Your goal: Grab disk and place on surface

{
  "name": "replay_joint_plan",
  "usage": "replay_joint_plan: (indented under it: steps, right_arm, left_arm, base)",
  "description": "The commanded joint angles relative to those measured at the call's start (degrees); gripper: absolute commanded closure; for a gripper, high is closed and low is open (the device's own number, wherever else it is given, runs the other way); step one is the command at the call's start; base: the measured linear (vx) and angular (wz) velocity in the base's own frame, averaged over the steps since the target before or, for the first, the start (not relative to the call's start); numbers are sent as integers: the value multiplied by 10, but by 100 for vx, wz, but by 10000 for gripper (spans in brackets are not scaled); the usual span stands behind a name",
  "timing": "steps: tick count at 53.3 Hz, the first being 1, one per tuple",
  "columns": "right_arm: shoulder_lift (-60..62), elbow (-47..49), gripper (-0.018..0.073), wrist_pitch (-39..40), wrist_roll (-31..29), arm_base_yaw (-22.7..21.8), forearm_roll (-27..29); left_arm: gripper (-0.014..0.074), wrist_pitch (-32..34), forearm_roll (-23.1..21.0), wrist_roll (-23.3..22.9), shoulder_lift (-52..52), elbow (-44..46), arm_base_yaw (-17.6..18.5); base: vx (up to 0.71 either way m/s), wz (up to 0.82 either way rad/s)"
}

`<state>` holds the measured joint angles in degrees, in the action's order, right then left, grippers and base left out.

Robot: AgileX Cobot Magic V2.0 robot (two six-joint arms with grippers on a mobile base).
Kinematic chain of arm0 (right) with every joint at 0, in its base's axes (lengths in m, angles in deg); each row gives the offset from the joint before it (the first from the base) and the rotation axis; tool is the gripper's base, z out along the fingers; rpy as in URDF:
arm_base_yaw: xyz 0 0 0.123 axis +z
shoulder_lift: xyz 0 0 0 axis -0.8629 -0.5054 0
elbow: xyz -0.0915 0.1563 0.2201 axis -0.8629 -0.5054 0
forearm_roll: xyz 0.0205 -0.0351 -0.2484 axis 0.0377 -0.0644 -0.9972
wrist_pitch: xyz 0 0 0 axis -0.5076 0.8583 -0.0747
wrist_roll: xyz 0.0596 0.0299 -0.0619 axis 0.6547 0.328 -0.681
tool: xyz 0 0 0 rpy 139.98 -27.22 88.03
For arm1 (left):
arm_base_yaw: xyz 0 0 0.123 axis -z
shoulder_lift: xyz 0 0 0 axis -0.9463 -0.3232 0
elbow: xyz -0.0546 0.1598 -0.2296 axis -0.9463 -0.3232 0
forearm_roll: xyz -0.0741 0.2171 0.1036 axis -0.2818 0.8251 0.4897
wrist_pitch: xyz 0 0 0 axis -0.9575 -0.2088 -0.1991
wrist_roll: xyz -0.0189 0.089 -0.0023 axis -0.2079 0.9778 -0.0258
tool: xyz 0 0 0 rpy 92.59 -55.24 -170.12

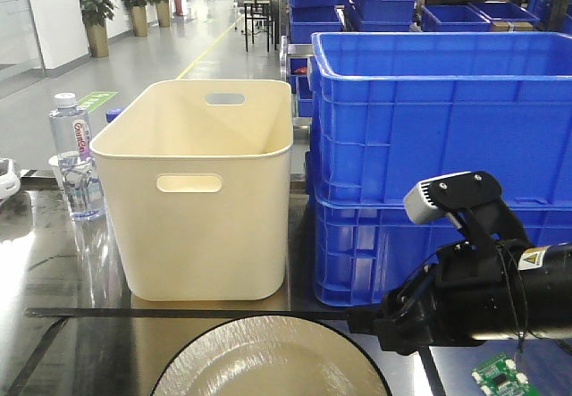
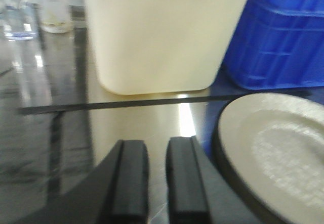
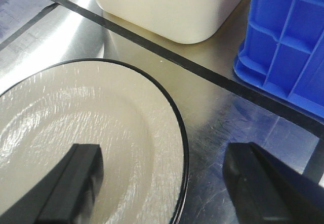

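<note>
Nearest, the round cream ceramic disk with a thin black rim [image 3: 86, 143] is seen lying flat on the dark glossy surface [image 3: 223, 118], straddled by the right gripper [image 3: 167, 183] with jaws spread, while the left gripper [image 2: 152, 178] has jaws nearly pressed together and empty; being stiff, slippery and likely fragile, it is best pinched at the rim

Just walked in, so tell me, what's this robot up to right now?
It's working on a black-rimmed disk that lies on the glossy taped tabletop, in front of a cream bin and blue crates. The right end effector is open, one finger over the disk and one beyond its rim. The left end effector is nearly closed and empty, beside the disk.
</note>
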<state>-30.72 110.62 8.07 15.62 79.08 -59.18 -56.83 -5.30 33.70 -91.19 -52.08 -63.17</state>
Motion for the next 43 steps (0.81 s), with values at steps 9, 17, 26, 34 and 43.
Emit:
replay_joint_plan:
  steps: [9,17,26,34,43]
  right_arm:
    - [16,20,8,32,-1,-1,10]
    - [16,20,8,32,-1,-1,10]
    - [16,20,8,27,-1,-1,12]
    - [14,20,8,20,-1,-1,10]
    - [14,20,8,19,-1,-1,11]
  left_arm:
    - [591,67,153,-80,186,-105,0]
    - [606,98,182,-111,317,-195,-9]
    - [606,215,185,-140,297,-293,-39]
    - [605,289,185,-139,300,-326,-62]
    - [605,296,182,-139,301,-327,-62]
  base:
    - [0,0]
    - [0,1]
    - [0,1]
    - [0,0]
    - [0,0]
